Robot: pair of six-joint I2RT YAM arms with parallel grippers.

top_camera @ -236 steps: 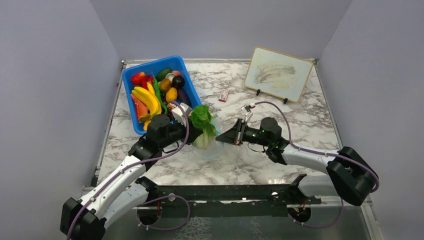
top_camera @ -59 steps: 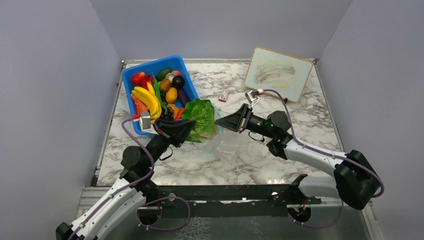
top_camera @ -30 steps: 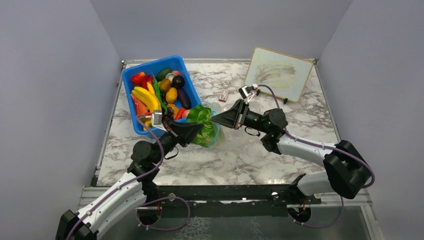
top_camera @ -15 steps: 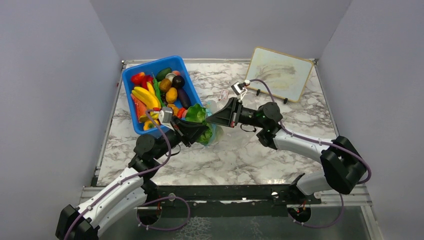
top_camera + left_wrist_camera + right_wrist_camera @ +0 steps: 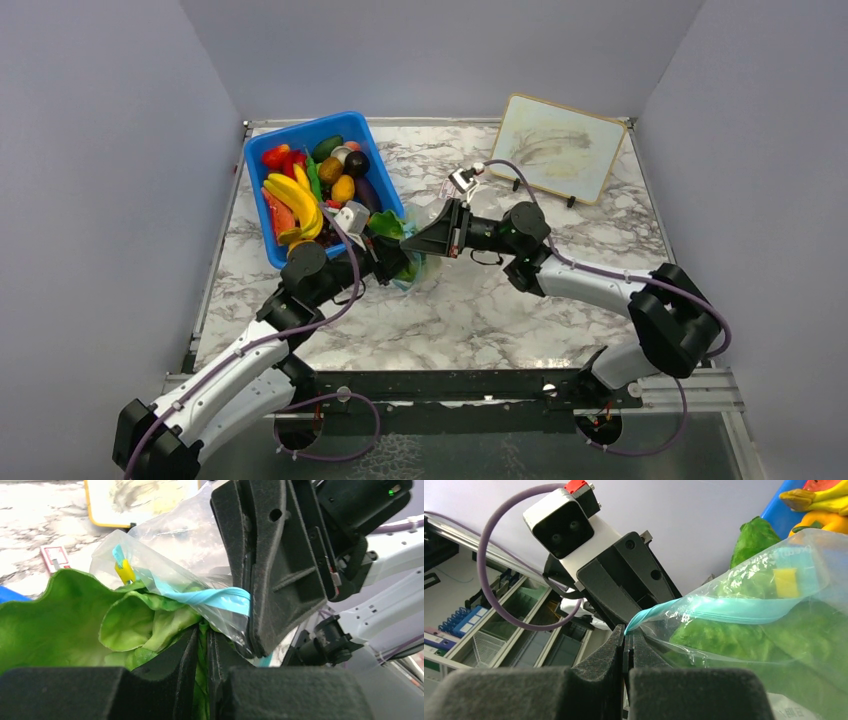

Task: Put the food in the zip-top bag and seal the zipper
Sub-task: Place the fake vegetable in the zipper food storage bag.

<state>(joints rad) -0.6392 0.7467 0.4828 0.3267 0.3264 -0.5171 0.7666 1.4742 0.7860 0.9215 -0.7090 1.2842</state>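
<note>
Table point(image 5: 560, 310): white marble with grey veins, dark rail on the near edge. Plain lilac-grey walls point(image 5: 450, 50) closed in three sides. Right wrist view looked out past the rig to shelves point(image 5: 454, 625).

Bin point(image 5: 262, 160): blue, at the back left, heaped with toy produce, bananas point(image 5: 290, 200) on top. Whiteboard point(image 5: 555, 148) propped well right of the bin, by the back wall.

Bag point(image 5: 185, 535) hung just off the bin's near right corner, between the two arms. Lettuce point(image 5: 60, 615) sat partly in its mouth, leaves bulging out on the bin side. Zipper point(image 5: 200, 597) draped across the leaves, unsealed, yellow slider point(image 5: 124, 572) at its far end.

Left gripper point(image 5: 202, 650): fingers nearly together, pinching a lettuce leaf. Right gripper point(image 5: 626, 645): clamped tight on the zipper's end, facing the bin.
</note>
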